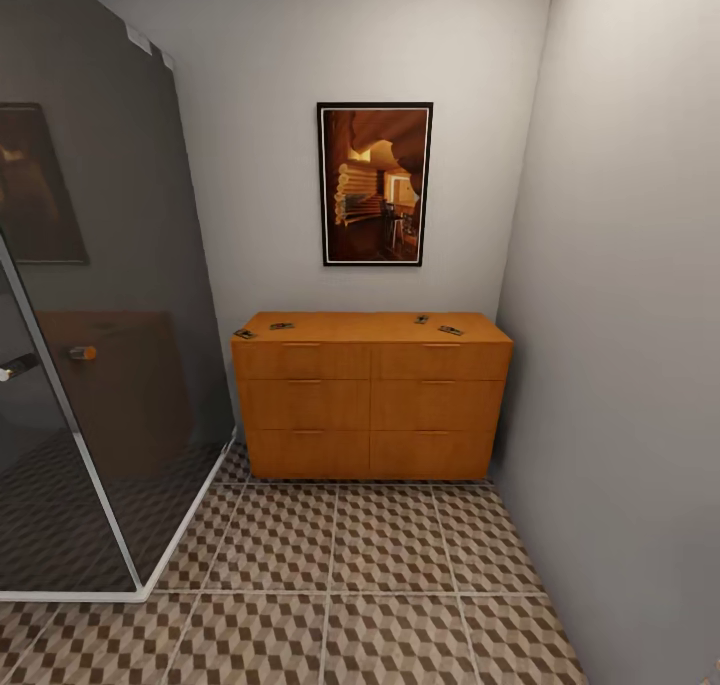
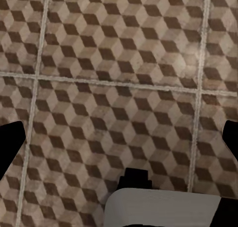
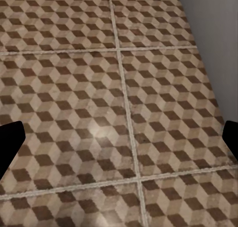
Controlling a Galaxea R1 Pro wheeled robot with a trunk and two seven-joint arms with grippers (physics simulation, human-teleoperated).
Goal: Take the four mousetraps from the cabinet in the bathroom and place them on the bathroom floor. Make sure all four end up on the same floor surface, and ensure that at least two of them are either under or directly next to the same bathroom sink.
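The orange-brown cabinet (image 1: 370,405) stands against the far wall, all drawers shut. Tiny mousetraps lie on its top: two near the left end (image 1: 245,334) (image 1: 282,326) and two toward the right (image 1: 422,319) (image 1: 450,330). The cube-patterned bathroom floor (image 1: 330,555) stretches from me to the cabinet. In the left wrist view my left gripper (image 2: 119,142) hangs open over the tiles, dark fingertips (image 2: 10,147) wide apart and nothing between them. My right gripper (image 3: 119,137) is likewise open above the floor (image 3: 99,88), beside a grey wall. The sink is out of view.
A dark glass-walled shower (image 1: 90,365) with a white base rail fills the left side. A grey wall (image 1: 630,365) closes the right. A framed picture (image 1: 375,183) hangs above the cabinet. The tiled strip between shower and wall leads straight to the cabinet.
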